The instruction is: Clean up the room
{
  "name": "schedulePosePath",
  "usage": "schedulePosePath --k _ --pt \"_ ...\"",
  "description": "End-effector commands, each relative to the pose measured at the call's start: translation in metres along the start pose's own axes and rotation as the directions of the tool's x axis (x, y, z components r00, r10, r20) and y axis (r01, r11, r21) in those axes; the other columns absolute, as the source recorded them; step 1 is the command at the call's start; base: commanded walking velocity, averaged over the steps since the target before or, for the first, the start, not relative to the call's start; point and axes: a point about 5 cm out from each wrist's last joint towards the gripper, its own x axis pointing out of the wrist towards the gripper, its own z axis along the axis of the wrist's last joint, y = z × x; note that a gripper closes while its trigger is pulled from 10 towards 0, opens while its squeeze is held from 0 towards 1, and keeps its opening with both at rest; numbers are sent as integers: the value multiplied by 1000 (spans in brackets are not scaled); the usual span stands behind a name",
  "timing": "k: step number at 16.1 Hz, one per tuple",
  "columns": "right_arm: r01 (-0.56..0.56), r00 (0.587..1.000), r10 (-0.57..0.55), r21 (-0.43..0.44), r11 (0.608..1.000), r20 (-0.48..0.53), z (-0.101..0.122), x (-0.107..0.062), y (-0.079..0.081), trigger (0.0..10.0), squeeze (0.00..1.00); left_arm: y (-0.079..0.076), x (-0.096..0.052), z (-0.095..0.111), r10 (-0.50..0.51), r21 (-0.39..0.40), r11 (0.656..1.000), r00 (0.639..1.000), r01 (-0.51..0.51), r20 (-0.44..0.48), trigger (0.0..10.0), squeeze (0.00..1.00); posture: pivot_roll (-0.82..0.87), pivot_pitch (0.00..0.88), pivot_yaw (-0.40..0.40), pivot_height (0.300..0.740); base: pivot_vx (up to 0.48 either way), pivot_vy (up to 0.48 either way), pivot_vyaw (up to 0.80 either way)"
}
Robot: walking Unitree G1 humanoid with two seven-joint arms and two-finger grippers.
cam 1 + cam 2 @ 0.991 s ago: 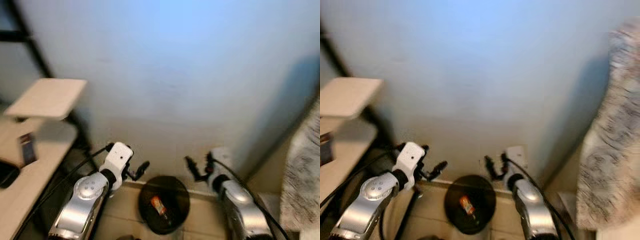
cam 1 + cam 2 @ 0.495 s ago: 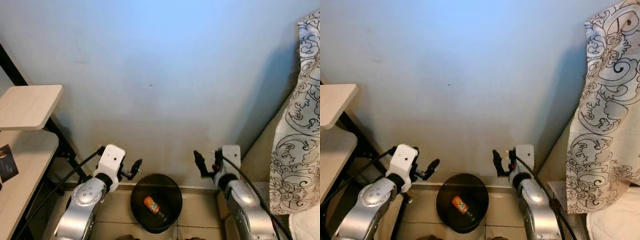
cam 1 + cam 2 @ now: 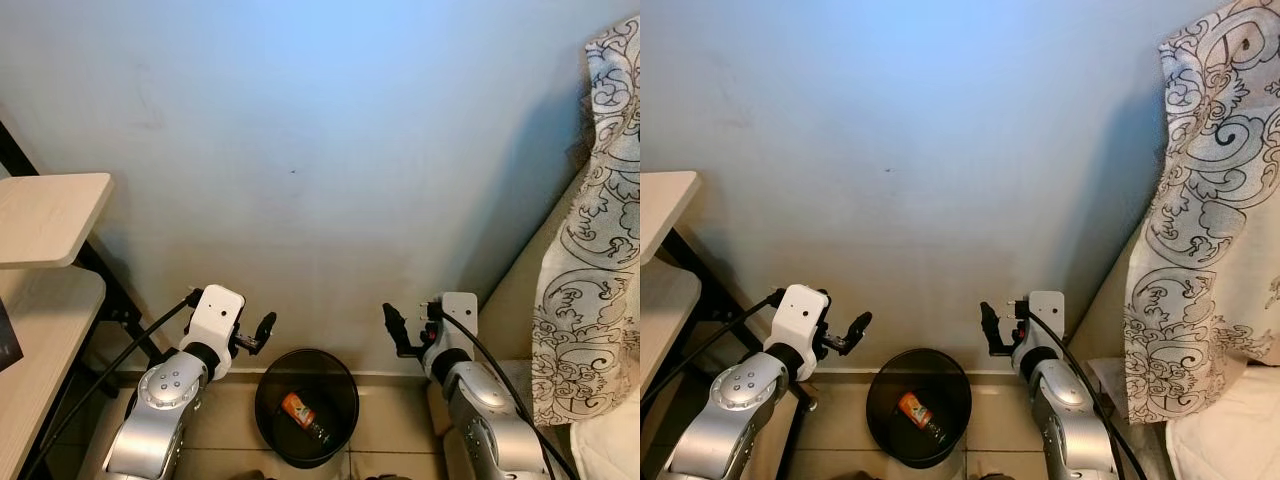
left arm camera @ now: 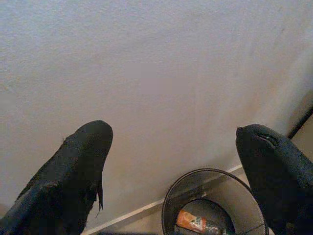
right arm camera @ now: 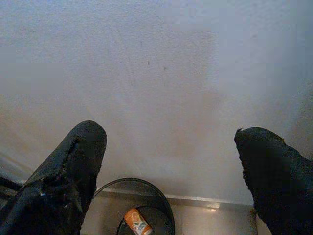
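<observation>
Bin [image 3: 305, 400] against wall [image 3: 330, 180], flanked by 2 end effectors

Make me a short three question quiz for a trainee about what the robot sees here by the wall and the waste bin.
1. True or false: the black waste bin stands on the floor against the wall, between the two arms.
2. What lies inside the bin? A) an orange-labelled bottle B) a sock C) a book
3. Fill in: the left hand and the right hand both have their fingers ____ and hold nothing.

Key: 1 true. 2 A, the orange-labelled bottle. 3 open.
</observation>
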Motion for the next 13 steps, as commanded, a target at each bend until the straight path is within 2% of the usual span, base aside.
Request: schedulePosePath --k 1,6,9,10,11,13 --pt "6 1000 -5 -12 1000 19 4 0 2 10000 1000 4 0 5 26 9 1000 1000 -26 12 10000 0 62 0 30 740 0 0 -663" --pt "30 999 -29 -40 999 27 8 -1 -4 10000 1000 3 1 7 29 3 1000 999 -29 25 10000 0 51 0 20 740 0 0 -549" --pt "45 998 -43 -56 997 41 11 3 -4 10000 1000 4 1 6 36 11 999 999 -36 21 10000 0 57 0 20 740 0 0 0" --pt "45 998 -43 -59 997 44 12 3 -4 10000 482 5 1 6 38 11 999 999 -38 21 10000 0 52 0 24 740 -244 0 0" --pt "47 998 -44 -63 997 46 12 3 -3 10000 8 5 1 6 36 12 999 999 -36 20 10000 0 50 0 25 740 -259 0 0" --pt "59 997 -57 -61 996 44 10 1 -5 10000 0 4 1 6 28 17 999 999 -29 17 10000 0 49 0 28 740 -311 0 0"
